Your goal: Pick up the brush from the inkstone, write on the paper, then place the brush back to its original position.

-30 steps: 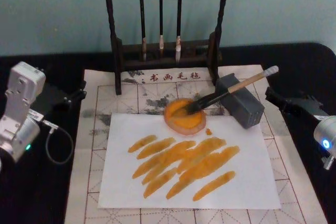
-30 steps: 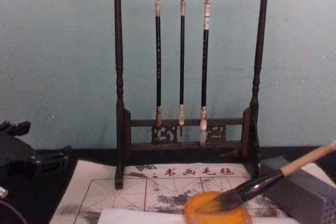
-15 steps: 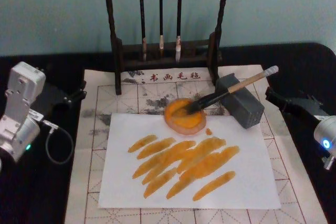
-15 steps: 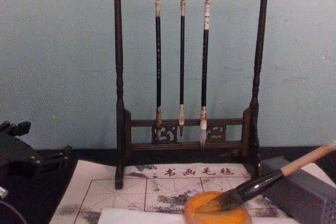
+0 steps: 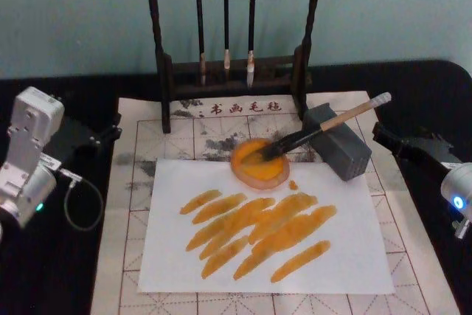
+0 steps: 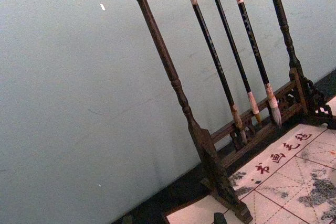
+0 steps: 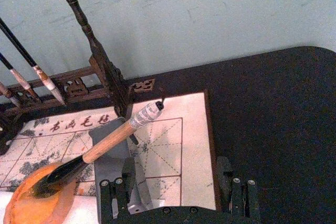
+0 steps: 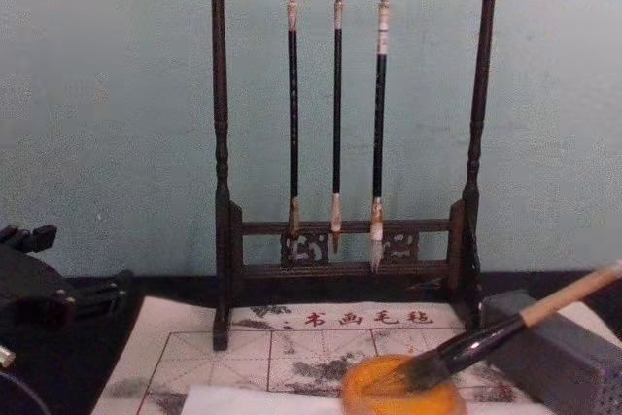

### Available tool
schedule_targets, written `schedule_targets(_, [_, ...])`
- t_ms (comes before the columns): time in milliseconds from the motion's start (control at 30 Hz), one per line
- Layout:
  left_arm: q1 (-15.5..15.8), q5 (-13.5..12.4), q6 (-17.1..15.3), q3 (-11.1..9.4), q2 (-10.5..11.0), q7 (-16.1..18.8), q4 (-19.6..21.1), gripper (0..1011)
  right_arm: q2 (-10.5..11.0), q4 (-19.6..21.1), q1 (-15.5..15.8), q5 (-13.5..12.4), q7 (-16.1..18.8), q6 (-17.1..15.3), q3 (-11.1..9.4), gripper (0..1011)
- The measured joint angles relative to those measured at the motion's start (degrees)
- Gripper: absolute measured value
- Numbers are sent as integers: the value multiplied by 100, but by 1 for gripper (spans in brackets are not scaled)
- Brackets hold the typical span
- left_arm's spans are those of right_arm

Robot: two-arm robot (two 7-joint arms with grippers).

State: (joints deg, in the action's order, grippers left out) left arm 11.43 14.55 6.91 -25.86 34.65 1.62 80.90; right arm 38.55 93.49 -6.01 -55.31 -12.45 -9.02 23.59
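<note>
Pale green wall stands behind a black counter. Right gripper sits at the counter's right edge, its jaws apart and holding nothing, well clear of the brush. Left gripper rests off the mat's left edge, its jaws apart.

Between them, the brush lies tilted, its bristles in the inkstone and its handle leaning over a grey block, the white cap pointing toward the right gripper. The inkstone sits on the far edge of the paper, which carries orange strokes across its middle, with bare margins toward its near and right edges. Beyond, a dark rack holds three thin brushes hanging free.
</note>
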Motion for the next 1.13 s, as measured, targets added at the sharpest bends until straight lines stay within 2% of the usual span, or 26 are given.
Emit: schedule_targets(1133, [0,0,0,0,0,0,0,1001,4,2,0,0,0,0,0,1003])
